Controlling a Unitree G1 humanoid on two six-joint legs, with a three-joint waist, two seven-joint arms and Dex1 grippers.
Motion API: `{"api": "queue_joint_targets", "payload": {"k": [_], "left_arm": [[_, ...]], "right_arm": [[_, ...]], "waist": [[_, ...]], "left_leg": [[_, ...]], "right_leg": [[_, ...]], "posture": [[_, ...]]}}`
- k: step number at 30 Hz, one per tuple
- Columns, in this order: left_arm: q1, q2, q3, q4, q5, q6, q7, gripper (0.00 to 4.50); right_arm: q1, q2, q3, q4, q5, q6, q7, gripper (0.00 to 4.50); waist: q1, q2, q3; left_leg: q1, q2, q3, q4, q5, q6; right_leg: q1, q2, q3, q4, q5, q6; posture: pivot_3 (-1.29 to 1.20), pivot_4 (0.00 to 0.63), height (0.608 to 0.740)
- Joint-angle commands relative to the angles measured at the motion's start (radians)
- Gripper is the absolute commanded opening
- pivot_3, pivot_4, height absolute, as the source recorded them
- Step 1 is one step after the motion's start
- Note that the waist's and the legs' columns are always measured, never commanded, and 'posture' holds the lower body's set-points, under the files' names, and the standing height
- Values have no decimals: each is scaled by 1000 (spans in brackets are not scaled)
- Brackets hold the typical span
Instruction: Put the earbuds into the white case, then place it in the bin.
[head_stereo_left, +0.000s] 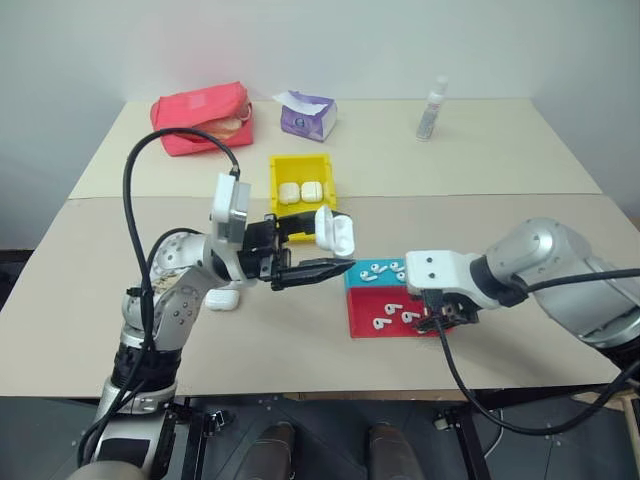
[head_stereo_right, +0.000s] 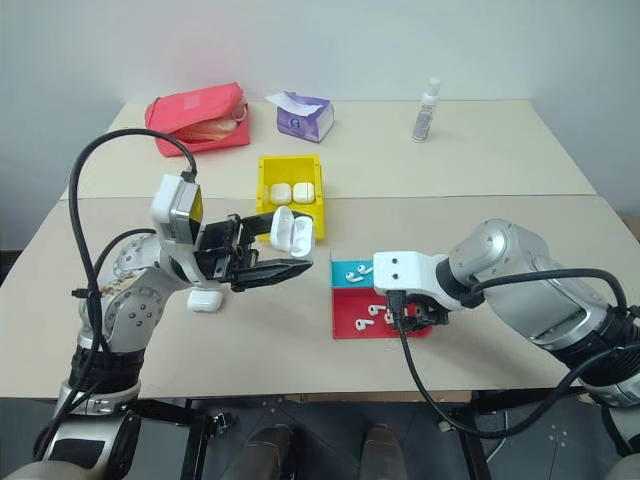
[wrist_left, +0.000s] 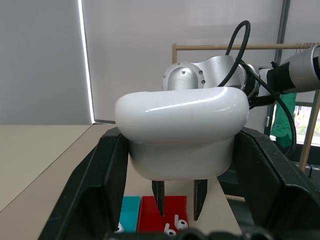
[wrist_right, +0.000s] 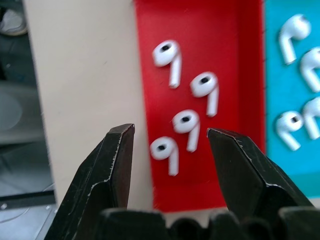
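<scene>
White case (head_stereo_left: 336, 231) with its lid flipped up is sitting clamped in the left gripper (head_stereo_left: 312, 271) at about nine o'clock from the red tray (head_stereo_left: 366, 312), while the right gripper (wrist_right: 170, 145) is hanging over that tray with fingers parted around nothing, earbuds (wrist_right: 186, 127) lying loose just beneath.

You're in a plain test room: bare white wall (head_stereo_left: 330, 45) behind the beige table (head_stereo_left: 480, 160), a wooden clothes rack (wrist_left: 210, 47) standing beyond that table.
</scene>
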Motion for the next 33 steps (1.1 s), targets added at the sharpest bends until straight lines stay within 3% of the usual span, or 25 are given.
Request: {"api": "queue_joint_targets", "payload": {"k": [1,33], "left_arm": [[3,1,11,-53,-23,5,20,2833],[24,17,14,-115,-65,54,79,2833]], "right_arm": [[23,-23,-28,-37,-6,-16,29,2806],[69,92,17,103,-174,-117,41,2806]], "waist": [[0,0,0],[-2,0,0]], "left_leg": [[0,0,0,0,0,0],[0,0,0,0,0,0]], "right_leg": [[0,0,0,0,0,0],[0,0,0,1,0,0]], "posture": [[0,150,740],[0,150,740]]}}
